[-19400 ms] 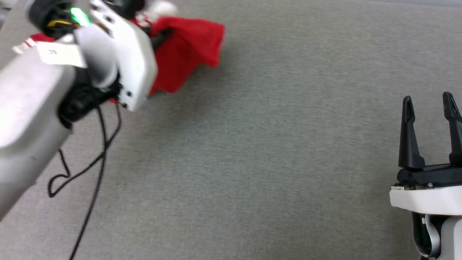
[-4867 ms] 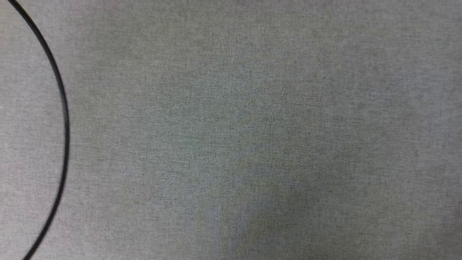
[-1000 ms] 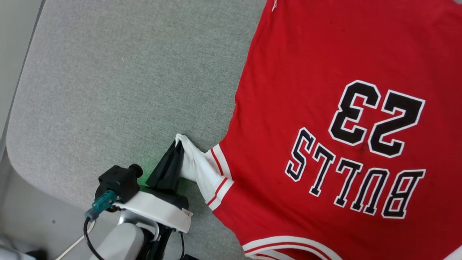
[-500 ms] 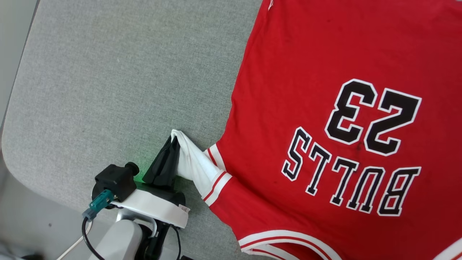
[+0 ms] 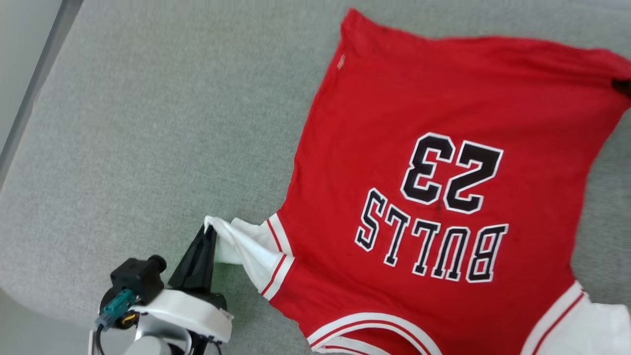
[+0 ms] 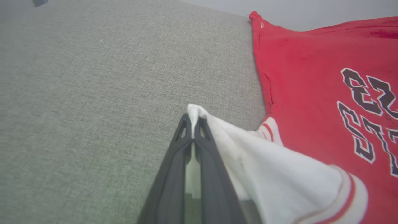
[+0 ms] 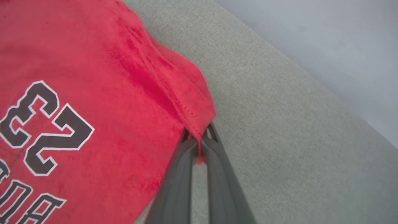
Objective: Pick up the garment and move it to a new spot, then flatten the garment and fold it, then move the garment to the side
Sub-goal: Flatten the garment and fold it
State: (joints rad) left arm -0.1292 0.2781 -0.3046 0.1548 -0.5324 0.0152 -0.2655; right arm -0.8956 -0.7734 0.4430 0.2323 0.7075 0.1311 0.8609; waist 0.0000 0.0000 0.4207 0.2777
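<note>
Red jersey (image 5: 419, 108) lies spread on the grey fabric-covered table (image 5: 148, 123), toward the right half of the head view. Front side up. The black, white-outlined "BULLS" (image 5: 434, 241) and "23" (image 5: 451, 170) read upside-down from the head, so the collar end is nearest the robot. Striped red-white collar trim (image 5: 374, 320) sits at the bottom edge of that view.

Left claw (image 5: 208, 230) is at lower left, fingers pressed together on the tip of the white sleeve (image 5: 246, 246). The sleeve is drawn out into a point away from the body of the shirt. In the left wrist view the two dark fingers meet at the left claw (image 6: 192, 119), with white cloth caught between them and folding over to the right – the sleeve (image 6: 264, 161) runs back to the red-striped shoulder band. A black block (image 5: 138, 278) with a teal connector (image 5: 116, 301) rides on that wrist.

Right claw (image 7: 199, 133) is likewise closed, pinching the stitched hem corner (image 7: 199, 121) at the far right end of the jersey. The red fabric rises in a ridge from the fingertips back across the shirt – a few creases along the hem.

The other white sleeve (image 5: 599, 325) lies at the lower right corner of the head view. Beside the sleeve held by the left claw the table is bare, and its rounded edge shows at far left.
</note>
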